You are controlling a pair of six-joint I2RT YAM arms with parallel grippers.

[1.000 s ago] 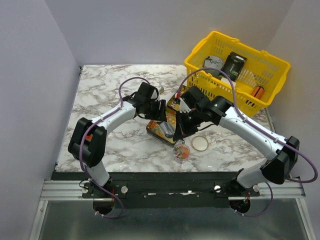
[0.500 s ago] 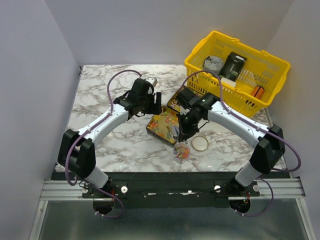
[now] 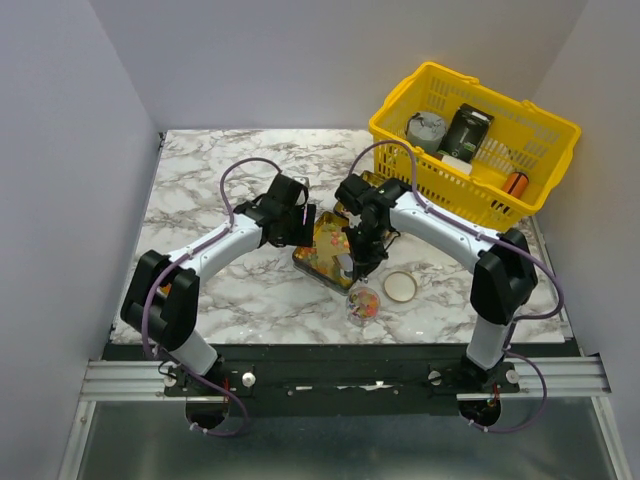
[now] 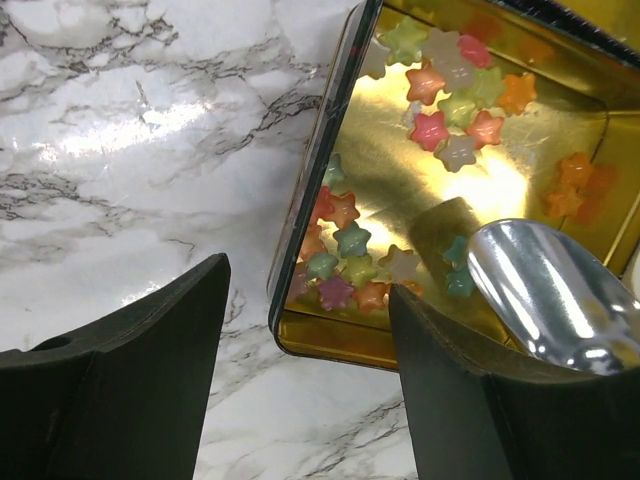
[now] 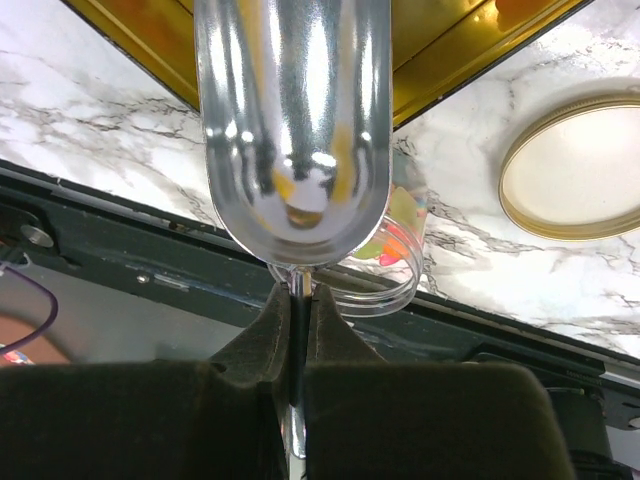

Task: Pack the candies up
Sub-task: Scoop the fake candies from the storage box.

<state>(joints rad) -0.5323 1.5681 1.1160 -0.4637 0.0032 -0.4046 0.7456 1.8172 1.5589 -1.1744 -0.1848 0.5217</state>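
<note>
Right gripper (image 5: pixel 298 300) pinches the scoop (image 5: pixel 290 120) by its thin handle above the jar (image 5: pixel 398 285); a twist could spill candies (image 5: pixel 398 238) onto the tabletop (image 5: pixel 500 270); left gripper (image 4: pixel 305 285) stands wide, empty.

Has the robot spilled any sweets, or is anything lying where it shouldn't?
Nothing looks spilled. The star candies sit inside the gold tin and the small jar; none show on the marble table. The lid lies loose beside the jar, which fits filling. The right gripper grips the scoop by its handle.
</note>
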